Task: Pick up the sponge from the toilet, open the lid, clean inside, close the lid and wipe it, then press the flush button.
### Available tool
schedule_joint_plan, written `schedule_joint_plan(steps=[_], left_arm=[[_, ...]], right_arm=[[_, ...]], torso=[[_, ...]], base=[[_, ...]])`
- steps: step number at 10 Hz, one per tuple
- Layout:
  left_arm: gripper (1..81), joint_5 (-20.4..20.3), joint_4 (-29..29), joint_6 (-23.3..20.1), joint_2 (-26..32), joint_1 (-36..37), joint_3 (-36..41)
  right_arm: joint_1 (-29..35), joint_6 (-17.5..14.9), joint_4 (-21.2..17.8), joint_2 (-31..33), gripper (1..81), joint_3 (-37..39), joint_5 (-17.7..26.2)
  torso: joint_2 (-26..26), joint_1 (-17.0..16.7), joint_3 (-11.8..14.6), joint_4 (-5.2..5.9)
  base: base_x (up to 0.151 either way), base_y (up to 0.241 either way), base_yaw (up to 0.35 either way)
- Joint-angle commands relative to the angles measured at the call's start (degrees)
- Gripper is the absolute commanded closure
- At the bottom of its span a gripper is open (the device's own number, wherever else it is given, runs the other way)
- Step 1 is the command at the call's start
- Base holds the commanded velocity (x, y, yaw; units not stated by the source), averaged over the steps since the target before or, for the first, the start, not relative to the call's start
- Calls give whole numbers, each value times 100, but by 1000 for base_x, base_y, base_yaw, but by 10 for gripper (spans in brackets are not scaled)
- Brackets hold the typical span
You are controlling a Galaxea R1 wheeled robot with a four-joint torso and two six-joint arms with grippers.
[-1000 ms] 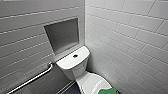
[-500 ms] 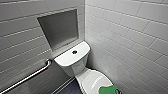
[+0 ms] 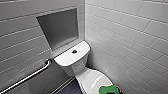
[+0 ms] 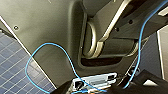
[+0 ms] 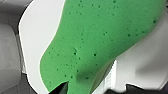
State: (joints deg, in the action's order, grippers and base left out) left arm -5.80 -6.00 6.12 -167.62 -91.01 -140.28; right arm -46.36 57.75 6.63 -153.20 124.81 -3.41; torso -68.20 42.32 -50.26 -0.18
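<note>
The sponge (image 3: pixel 109 89) sits at the front edge of the closed lid (image 3: pixel 96 79) of the toilet (image 3: pixel 75 63), and I cannot tell whether it is gripped or lying loose, so a weak or skewed hold could tip it off onto the floor (image 3: pixel 68 89)

The toilet (image 3: pixel 75 68) is found standing on a dark tiled floor (image 3: pixel 68 89), which is seen at the toilet's 7 o'clock. The lid (image 3: pixel 93 79) is closed (white, glossy). The sponge (image 3: pixel 109 89) is recorded at the lid's 4 o'clock edge; contact cannot be confirmed. The flush button (image 3: pixel 74 51) is set in the cistern top (image 3: pixel 65 60).
</note>
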Motion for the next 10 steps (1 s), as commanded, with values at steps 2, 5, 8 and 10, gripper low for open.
schedule_joint_plan(steps=[2,5,8,10], left_arm=[[10,475,2,-14,18,-149,70],[10,475,2,-14,44,-149,70],[10,484,-7,-6,53,-149,70],[10,492,-24,-14,44,-149,70]], right_arm=[[579,149,-127,-29,10,367,33],[649,140,-83,-292,10,860,17],[615,52,-31,-504,10,1158,-299],[553,52,302,-521,10,1185,-589]], torso=[[0,2,0,0],[0,2,0,0],[0,2,-2,0],[0,2,-2,0]], base=[[0,0,0],[0,0,0],[0,0,0],[0,0,0]])
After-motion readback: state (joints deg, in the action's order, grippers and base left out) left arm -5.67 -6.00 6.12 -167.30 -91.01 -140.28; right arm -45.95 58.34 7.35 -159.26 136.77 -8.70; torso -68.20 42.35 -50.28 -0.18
